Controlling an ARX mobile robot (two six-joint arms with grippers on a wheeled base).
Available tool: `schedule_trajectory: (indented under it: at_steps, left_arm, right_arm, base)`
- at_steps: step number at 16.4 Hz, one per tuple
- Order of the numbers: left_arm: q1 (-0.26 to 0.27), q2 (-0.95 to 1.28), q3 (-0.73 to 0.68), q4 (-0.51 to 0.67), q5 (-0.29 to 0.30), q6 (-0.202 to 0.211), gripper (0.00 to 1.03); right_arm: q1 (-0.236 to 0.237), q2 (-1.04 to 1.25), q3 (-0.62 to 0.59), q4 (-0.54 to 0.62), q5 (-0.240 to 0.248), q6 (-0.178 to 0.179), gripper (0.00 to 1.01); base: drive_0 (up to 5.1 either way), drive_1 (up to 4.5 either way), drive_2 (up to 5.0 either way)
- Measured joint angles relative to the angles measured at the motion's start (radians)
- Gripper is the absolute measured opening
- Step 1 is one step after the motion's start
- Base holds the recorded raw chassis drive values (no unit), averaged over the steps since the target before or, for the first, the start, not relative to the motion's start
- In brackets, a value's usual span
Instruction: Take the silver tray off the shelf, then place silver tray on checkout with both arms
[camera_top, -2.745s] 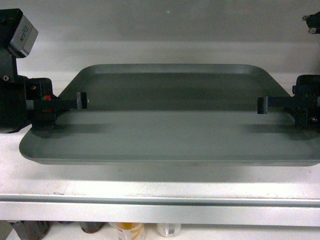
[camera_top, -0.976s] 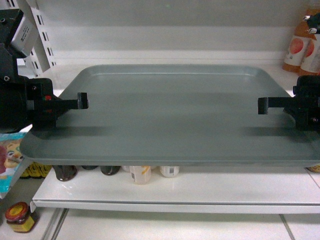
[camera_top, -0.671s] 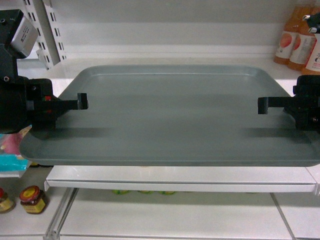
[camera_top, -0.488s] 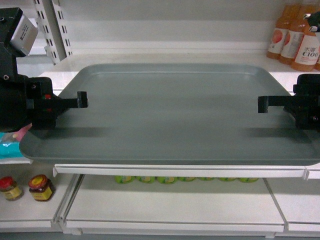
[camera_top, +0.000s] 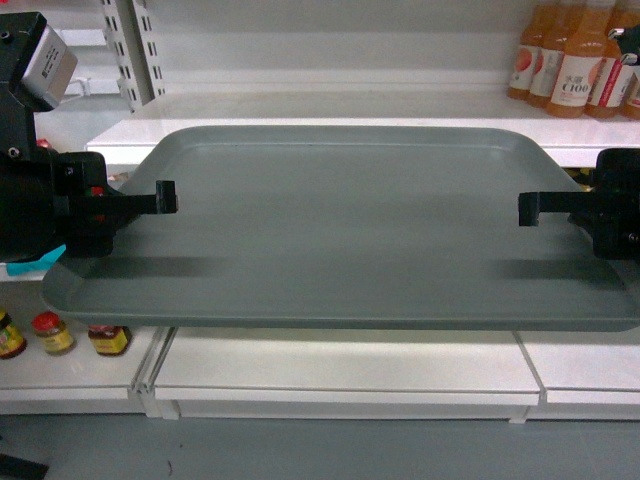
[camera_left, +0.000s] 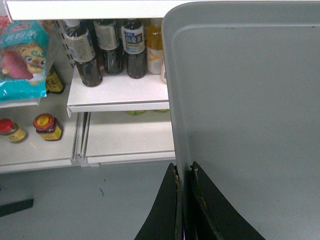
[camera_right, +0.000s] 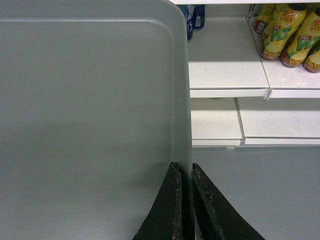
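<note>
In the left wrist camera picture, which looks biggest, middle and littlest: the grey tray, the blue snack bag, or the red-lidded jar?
1. The dull grey-silver metal tray, biggest by far, though nearest the camera.
2. The blue snack bag, cut off at the edge.
3. The small red-lidded jar.

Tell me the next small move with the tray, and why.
Probably keep backing away level, then turn toward the checkout, which is not in view. The silver tray is clamped at both side rims by the left gripper and the right gripper, already clear of the shelf.
</note>
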Motion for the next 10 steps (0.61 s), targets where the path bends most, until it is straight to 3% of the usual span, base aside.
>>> schedule_trajectory:
  at_steps: [10]
  left_arm:
    - [-0.002, 0.0, 0.0, -0.004, 0.0, 0.0, 0.04]
  right_arm:
    - [0.0, 0.0, -0.001, -0.002, 0.0, 0.0, 0.03]
  base:
    - [0.1, -3.98, 4.2]
